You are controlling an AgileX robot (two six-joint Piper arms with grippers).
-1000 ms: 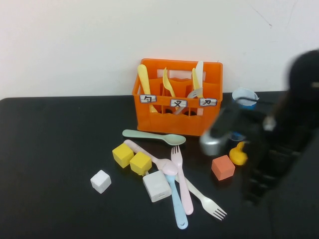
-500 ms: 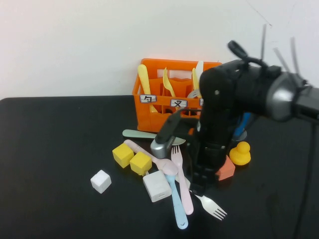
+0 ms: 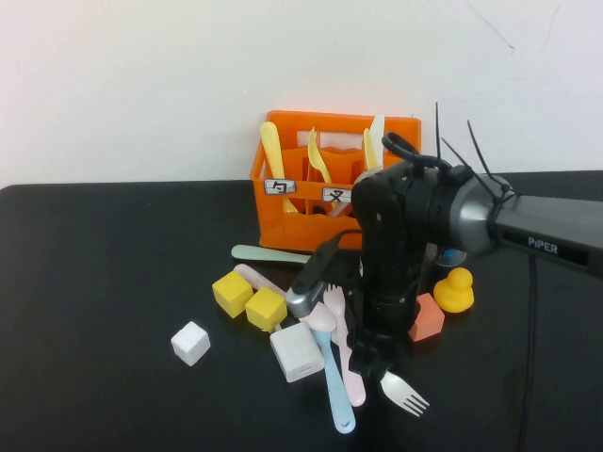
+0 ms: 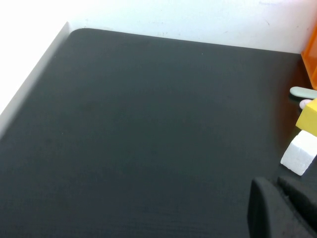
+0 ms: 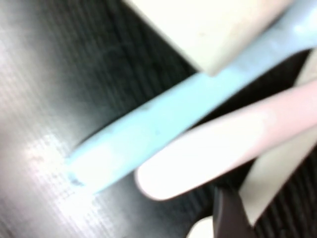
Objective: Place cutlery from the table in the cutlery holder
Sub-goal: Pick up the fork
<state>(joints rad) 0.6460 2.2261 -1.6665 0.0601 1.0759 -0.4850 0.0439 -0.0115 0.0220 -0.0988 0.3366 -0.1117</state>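
The cream-white fork lies on the black table [image 3: 113, 264]. Only its tines [image 3: 405, 395] show past my right arm in the high view. My right gripper [image 3: 366, 363] is down on the cutlery pile, over the fork's handle. In the right wrist view one dark fingertip [image 5: 225, 218] sits right beside the cream handle [image 5: 270, 173], and the jaws look open around it. The orange cutlery holder [image 3: 311, 217] stands behind, holding several yellow and cream pieces. My left gripper [image 4: 275, 184] is shut and empty above bare table.
A pink fork [image 3: 341, 339] and a light-blue piece [image 3: 334, 395] lie against the cream fork. A white block [image 3: 296, 353], two yellow cubes [image 3: 232, 294], a white cube [image 3: 190, 343], a green spoon [image 3: 264, 252], an orange cube [image 3: 427, 317] and a yellow duck [image 3: 455, 290] surround them.
My right arm has swung in from the right and lowered onto the cutlery pile, covering the cream fork's handle. The cutlery has not moved.
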